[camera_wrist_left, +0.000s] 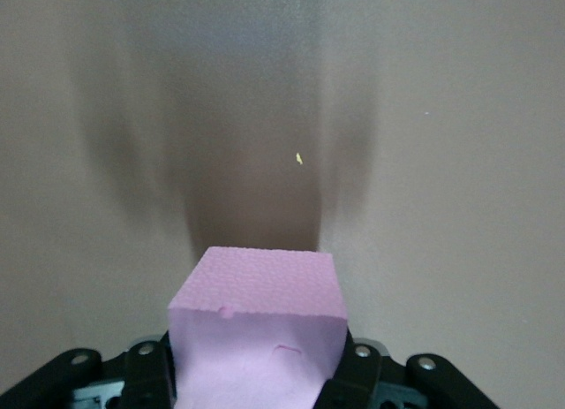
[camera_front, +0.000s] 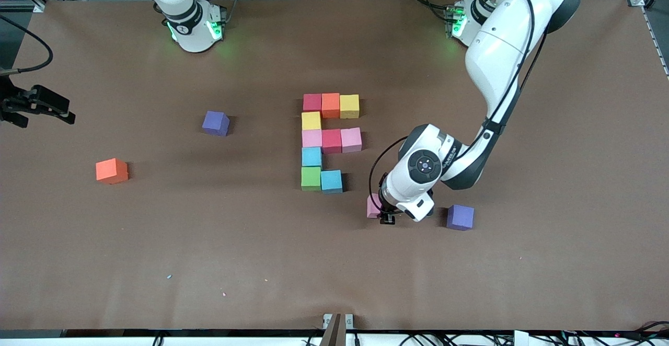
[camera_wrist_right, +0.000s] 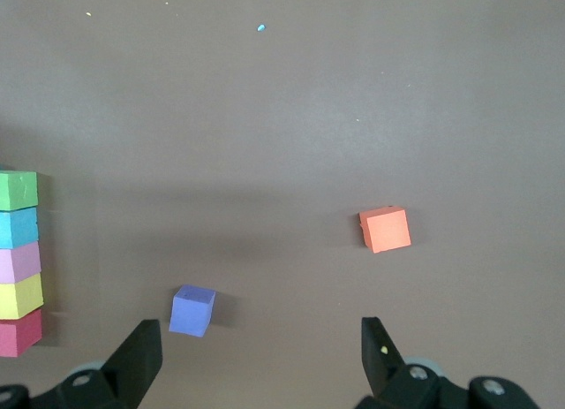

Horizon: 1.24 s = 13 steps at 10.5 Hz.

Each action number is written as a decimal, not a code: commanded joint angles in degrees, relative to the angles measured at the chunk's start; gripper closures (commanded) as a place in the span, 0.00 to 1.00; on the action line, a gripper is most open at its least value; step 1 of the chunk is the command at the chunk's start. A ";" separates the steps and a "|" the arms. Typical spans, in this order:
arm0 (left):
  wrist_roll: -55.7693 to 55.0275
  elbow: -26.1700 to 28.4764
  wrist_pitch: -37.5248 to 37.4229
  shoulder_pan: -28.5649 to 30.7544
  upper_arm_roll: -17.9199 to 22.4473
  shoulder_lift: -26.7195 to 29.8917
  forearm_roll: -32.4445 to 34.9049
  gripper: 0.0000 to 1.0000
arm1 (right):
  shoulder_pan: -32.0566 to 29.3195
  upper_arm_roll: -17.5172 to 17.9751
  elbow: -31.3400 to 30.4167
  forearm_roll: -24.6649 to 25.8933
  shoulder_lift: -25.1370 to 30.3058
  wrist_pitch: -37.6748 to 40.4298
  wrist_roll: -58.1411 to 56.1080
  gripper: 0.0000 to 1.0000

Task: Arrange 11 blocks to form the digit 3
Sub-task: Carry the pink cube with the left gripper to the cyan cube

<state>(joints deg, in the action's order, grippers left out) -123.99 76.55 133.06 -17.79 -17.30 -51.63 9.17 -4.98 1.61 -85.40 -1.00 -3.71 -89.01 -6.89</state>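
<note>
Ten blocks lie joined at the table's middle. A red [camera_front: 312,102], an orange [camera_front: 330,104] and a yellow [camera_front: 349,106] form the row farthest from the front camera. Below it a column runs yellow [camera_front: 311,120], pink [camera_front: 311,138], light blue [camera_front: 311,156], green [camera_front: 310,177]. A red [camera_front: 331,140] and a pink [camera_front: 351,139] branch off mid-column, and a light blue [camera_front: 331,181] sits beside the green. My left gripper [camera_front: 385,215] [camera_wrist_left: 256,374] is shut on a pink block [camera_front: 372,205] [camera_wrist_left: 265,285], low at the table near that light blue block. My right gripper [camera_wrist_right: 260,338] waits open, high up.
One purple cube [camera_front: 460,217] lies close beside the left hand, toward the left arm's end. Another purple cube [camera_front: 216,123] [camera_wrist_right: 192,309] and a loose orange cube [camera_front: 112,171] [camera_wrist_right: 385,229] lie toward the right arm's end.
</note>
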 commanded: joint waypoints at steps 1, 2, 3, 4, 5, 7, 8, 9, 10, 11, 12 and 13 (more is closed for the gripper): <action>-3.44 -1.75 -0.08 -3.12 2.09 -0.31 -1.17 0.95 | 0.23 0.06 0.41 0.91 -0.16 0.24 0.39 0.00; -4.15 -1.75 -0.34 -4.17 2.18 -0.22 -1.08 0.95 | 0.23 0.06 0.41 0.91 -0.16 0.32 0.39 0.00; -7.64 -2.01 -0.34 -6.10 3.92 -0.31 -1.08 0.95 | 0.23 0.06 0.41 0.91 -0.16 0.32 0.39 0.00; -10.72 -2.19 -0.34 -8.81 6.89 -0.22 -1.17 0.95 | 0.23 0.14 0.41 0.91 -0.16 0.41 0.39 0.00; -11.53 -2.10 -0.43 -11.63 8.49 -0.22 -1.26 0.95 | 0.23 0.14 0.32 0.91 -0.16 0.41 0.39 0.00; -13.38 -1.84 -1.65 -12.80 8.95 0.65 -1.35 0.96 | 0.23 0.06 0.41 0.91 -0.16 0.41 0.39 0.00; -13.47 -1.66 -4.19 -12.71 8.77 1.79 -1.52 0.96 | 0.23 0.06 0.41 0.91 -0.16 0.41 0.39 0.00; -13.56 -1.49 -5.43 -12.71 8.42 2.06 -1.52 0.96 | 0.23 0.06 0.41 0.91 -0.16 0.41 0.39 0.00; -13.39 -0.27 -6.14 -12.62 8.25 2.93 -1.35 0.96 | 0.23 0.06 0.41 0.91 -0.16 0.41 0.47 0.00; -13.21 0.70 -6.32 -12.62 7.90 3.38 -1.35 0.98 | 0.23 0.14 0.41 0.91 -0.16 0.41 0.47 0.00; -13.56 1.06 -6.23 -12.36 7.46 3.47 -1.52 1.00 | 0.23 0.14 0.41 0.91 -0.16 0.41 0.47 0.00; -13.56 1.24 -6.15 -11.66 6.41 3.38 -1.52 1.00 | 0.23 0.14 0.41 0.91 -0.16 0.41 0.47 0.00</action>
<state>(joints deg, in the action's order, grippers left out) -137.36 75.54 127.55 -30.06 -10.05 -50.11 9.13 -4.93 1.62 -85.40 -0.99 -3.72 -89.00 -6.89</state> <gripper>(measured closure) 0.410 0.000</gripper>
